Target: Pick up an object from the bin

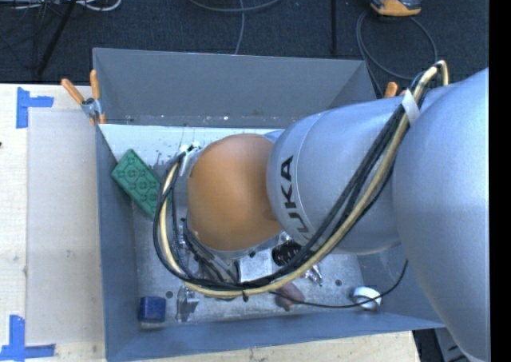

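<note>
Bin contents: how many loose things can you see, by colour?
Green, flat studded plastic block: 1
Blue, small cube: 1
White, small rounded thing: 1
Pinkish-brown, small lump: 1
Total in sight: 4; the arm covers the bin's middle.

The arm's orange-covered wrist (227,192) is hanging over the middle of the grey metal bin (223,85). To its left, a green studded plastic plate (136,183) is leaning by the left wall. A small blue cube (152,309) is sitting in the front left corner, and a small white rounded piece (367,296) is lying front right.
</note>
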Controlling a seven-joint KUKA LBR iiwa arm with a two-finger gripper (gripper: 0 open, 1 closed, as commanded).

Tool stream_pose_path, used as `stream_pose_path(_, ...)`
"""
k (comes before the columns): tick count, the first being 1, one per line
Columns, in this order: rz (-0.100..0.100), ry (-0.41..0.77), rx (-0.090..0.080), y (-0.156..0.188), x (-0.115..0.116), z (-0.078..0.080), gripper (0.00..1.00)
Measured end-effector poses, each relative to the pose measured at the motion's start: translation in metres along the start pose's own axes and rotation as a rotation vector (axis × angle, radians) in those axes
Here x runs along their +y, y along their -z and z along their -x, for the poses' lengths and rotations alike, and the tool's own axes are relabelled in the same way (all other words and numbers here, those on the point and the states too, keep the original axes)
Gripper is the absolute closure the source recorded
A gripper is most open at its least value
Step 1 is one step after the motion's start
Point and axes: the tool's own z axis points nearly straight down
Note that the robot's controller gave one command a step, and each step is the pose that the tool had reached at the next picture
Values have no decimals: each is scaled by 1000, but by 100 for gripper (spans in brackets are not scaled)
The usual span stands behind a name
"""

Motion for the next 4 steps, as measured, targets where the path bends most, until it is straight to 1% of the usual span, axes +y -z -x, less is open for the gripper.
stream_pose_path(1,-1,388,-5,-40,-99,12,0)
stream_pose_path(2,2,773,-10,-82,-117,64,0)
stream_pose_path(3,1,768,-3,-83,-119,63,100)
stream_pose_path(4,-5,943,-19,155,-158,97,100)
